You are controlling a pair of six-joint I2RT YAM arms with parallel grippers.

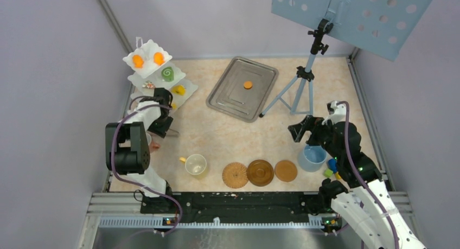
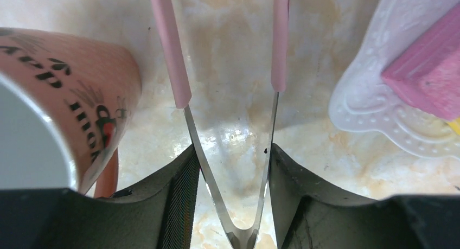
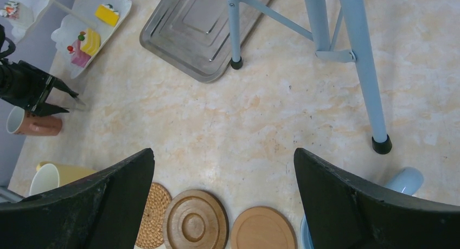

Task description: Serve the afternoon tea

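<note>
Two arms are in view. At the far left stands the white stand (image 1: 149,47): two orange biscuits (image 1: 138,61) on the top tier, a green roll (image 1: 167,74) on the middle tier, a yellow wedge (image 1: 177,89) and a pink slice (image 2: 428,70) on the bottom tier.

Just near of it, the left gripper (image 2: 232,151) is closing on the metal arms of the pink tongs (image 2: 176,59). The tong arms stand apart with nothing between them. A pink cup (image 2: 81,81) stands upright to the gripper's left.

Along the near edge of the table (image 1: 217,135) sit a yellow cup (image 1: 196,164), then three coasters (image 1: 260,172) in a row, close together.

Farther back, at centre, a metal tray (image 1: 228,102) carries one orange biscuit (image 1: 248,85). A tripod (image 1: 304,86) stands just right of the tray.

At the right, the right gripper (image 3: 223,154) hangs above the table, fingers wide apart and holding nothing. A blue cup (image 1: 312,159) sits directly near of it, with toy blocks (image 1: 329,172) just beside the cup on the right.
</note>
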